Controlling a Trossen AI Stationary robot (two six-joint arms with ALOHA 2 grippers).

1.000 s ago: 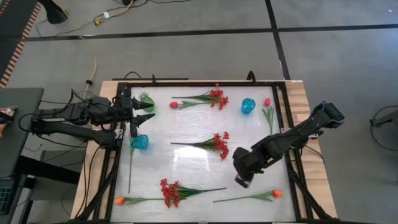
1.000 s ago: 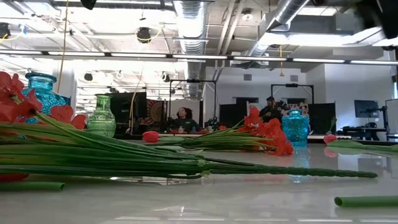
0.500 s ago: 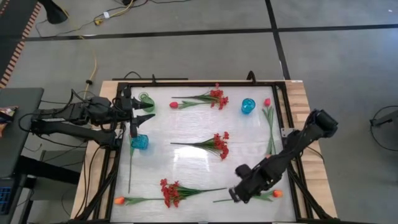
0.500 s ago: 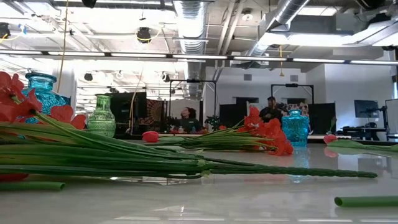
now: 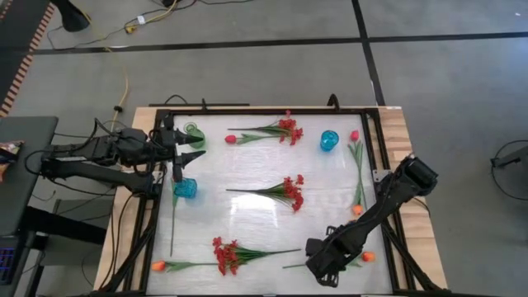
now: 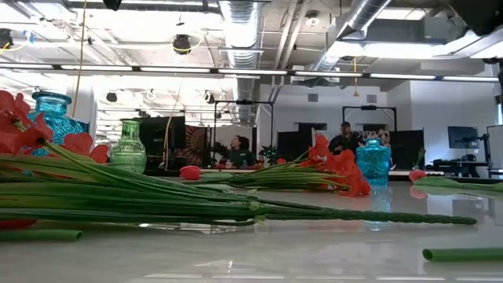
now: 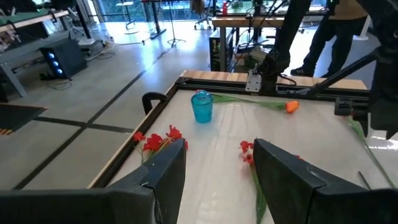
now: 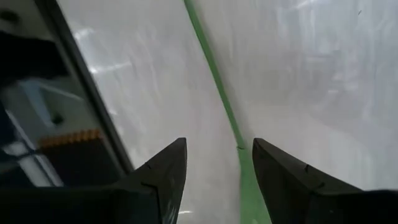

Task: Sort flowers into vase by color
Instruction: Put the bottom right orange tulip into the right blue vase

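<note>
Start at your left: the left gripper [image 5: 188, 148] hovers at the table's [image 5: 247, 169] left edge, between the green vase [image 5: 192, 129] and the nearer blue vase [image 5: 185, 188], its fingers [image 7: 165, 168] spread apart with nothing between them. Just below it on the white top, a leafy green stem [image 5: 173, 227] runs along the left rail, and at the near left corner lies an orange tulip [image 5: 158, 266] beside a bushy red spray [image 5: 225, 254].

Move toward the middle — a red-pink tulip bud [image 5: 231, 139] and a second red spray [image 5: 288, 129] lie along the far edge, and a third red spray [image 5: 291, 191] rests at the centre. A second blue vase [image 5: 329, 140] stands upright right of the far spray.

On your right, another red-pink tulip [image 5: 355, 136] lies by the right rail, with an orange bud [image 5: 357, 209] farther down it. The right gripper [image 5: 323, 268] sits low at the near right — its fingers [image 8: 163, 174] are parted, straddling the green stem [image 8: 217, 87] of the orange tulip [image 5: 367, 256] without gripping it. No flower stands in any vase.
</note>
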